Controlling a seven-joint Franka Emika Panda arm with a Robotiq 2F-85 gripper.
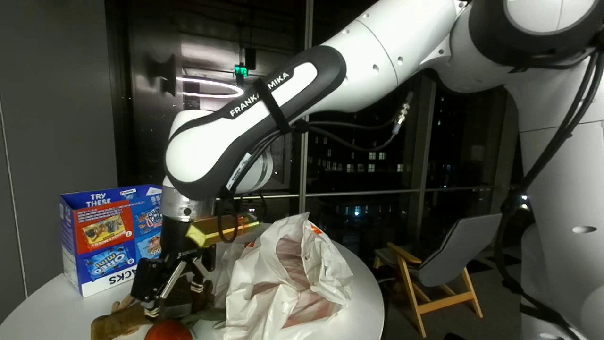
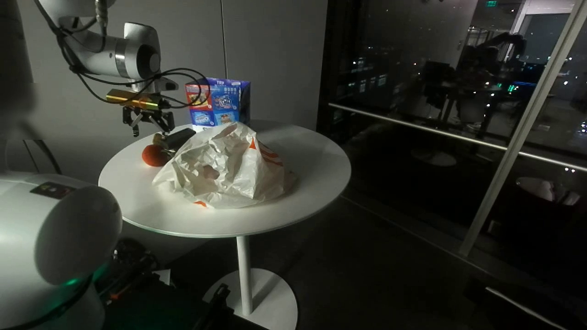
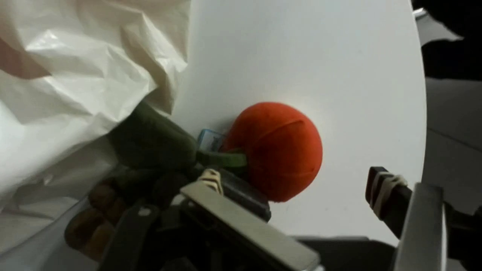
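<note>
Gripper (image 3: 312,197) loomed nearest in wrist view, jaws spread wide, nothing held. Red-orange plush ball (image 3: 278,150) sat on white rd. table (image 3: 301,56), beside dark-green item (image 3: 150,139), nr. crinkled plastic bag (image 3: 94,75). Step was prob. approach, pre-grasp; next move seemed to call for centring gripper over ball, then lowering w/ clearance either side. Ball looked approx. spherical, matte fabric, w/ curved seam.

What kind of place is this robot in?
Maybe an office lounge at night: there's a round white table, a grey chair with wooden legs, and tall dark glass windows with lit buildings outside.
</note>
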